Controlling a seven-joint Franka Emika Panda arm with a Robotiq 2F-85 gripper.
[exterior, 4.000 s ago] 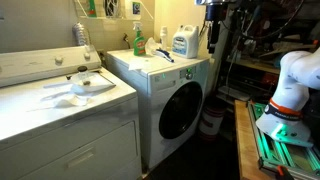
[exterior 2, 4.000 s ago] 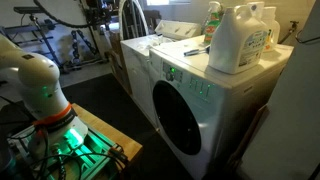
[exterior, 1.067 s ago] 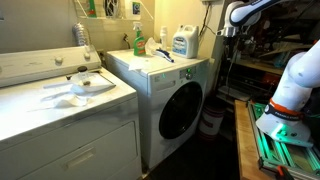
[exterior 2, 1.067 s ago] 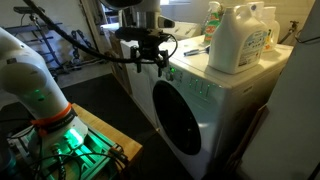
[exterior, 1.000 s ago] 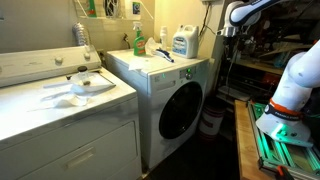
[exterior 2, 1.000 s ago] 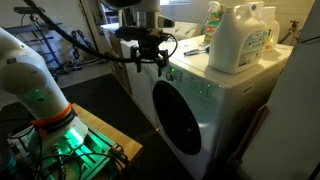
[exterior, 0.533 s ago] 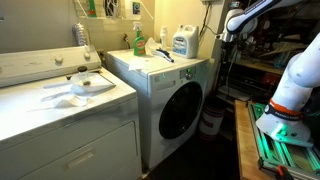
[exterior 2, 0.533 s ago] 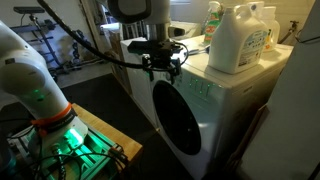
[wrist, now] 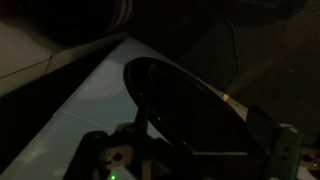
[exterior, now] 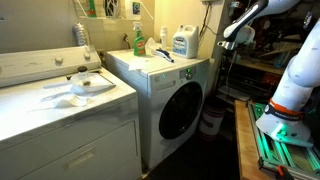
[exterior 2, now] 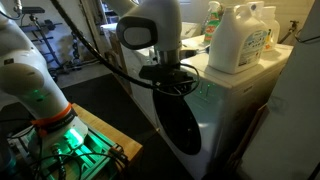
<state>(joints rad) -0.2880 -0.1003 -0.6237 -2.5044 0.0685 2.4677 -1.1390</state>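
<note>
In an exterior view the white front-loading washer (exterior: 150, 80) sits next to a white dryer (exterior: 60, 110). Its round door (exterior: 180, 110) is dark glass in a pale ring and looks closed. The gripper (exterior: 228, 40) hangs in the air just off the front corner of the washer's worktop, about level with it and touching nothing, but it's too small here to read the fingers. A blue-labelled detergent jug (exterior: 181, 41) stands at the back edge of the worktop, and a green bottle (exterior: 138, 40) is at the far back corner. In an exterior view from the front side, the gripper (exterior 2: 175, 88) is in the air out in front of the washer, just below the front edge of the worktop and above the door (exterior 2: 185, 130). A big white jug (exterior 2: 240, 40) is on the near corner. The wrist view is really dark: the door (wrist: 190, 110) fills the middle as a black disc with a thin shiny rim, with the pale front panel (wrist: 70, 115) beside it. The gripper (wrist: 190, 165) peeks in at the bottom, with its fingers (wrist: 285, 150) spread wide apart and gripping nothing.
</note>
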